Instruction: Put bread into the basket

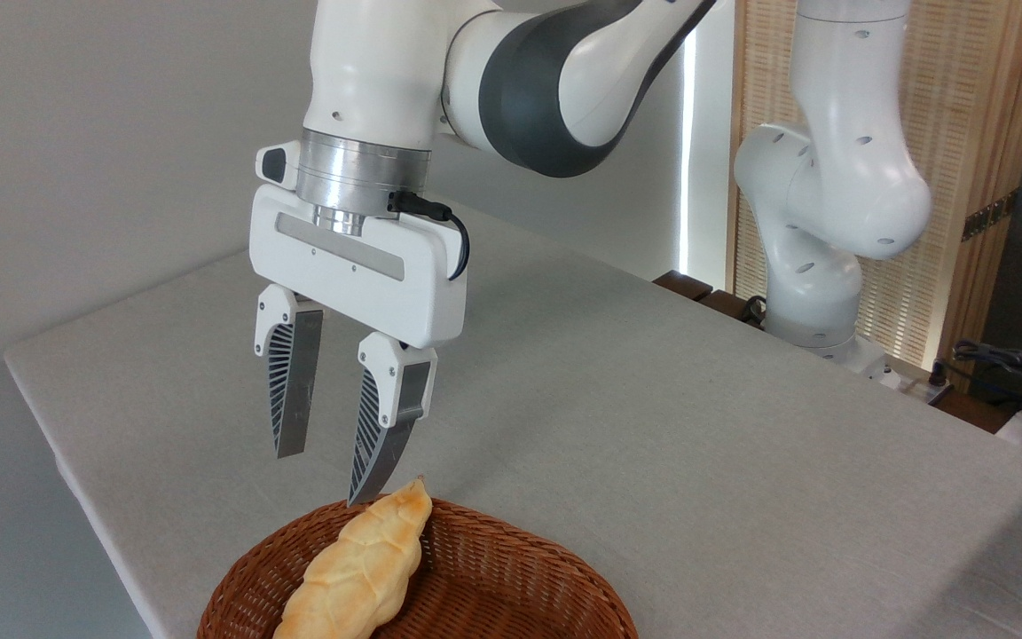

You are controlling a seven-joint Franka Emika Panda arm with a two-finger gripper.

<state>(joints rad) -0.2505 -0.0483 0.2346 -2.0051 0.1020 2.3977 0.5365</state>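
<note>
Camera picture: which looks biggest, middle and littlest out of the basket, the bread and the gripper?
1. basket, though its lower part is cut off
2. gripper, fingers open above the bread
3. bread
The last two look clearly different in size, so that order is plain.

Robot lab bench, dressed up with household props.

Shown by a white industrial arm [830,177] bolted at the far right edge of a table [653,426] draped in plain grey cloth, well behind and to the right of the gripper [326,475]. Backed by a bare grey wall [103,133] behind and to the left of the gripper, with no decoration. Marked further by loose black cables and equipment [1021,373] crowded at the far right, and a pale slatted wooden screen [981,106] behind the arm's base. Made homely only by a wicker basket [511,577] holding bread [360,568] just below the gripper.
</note>
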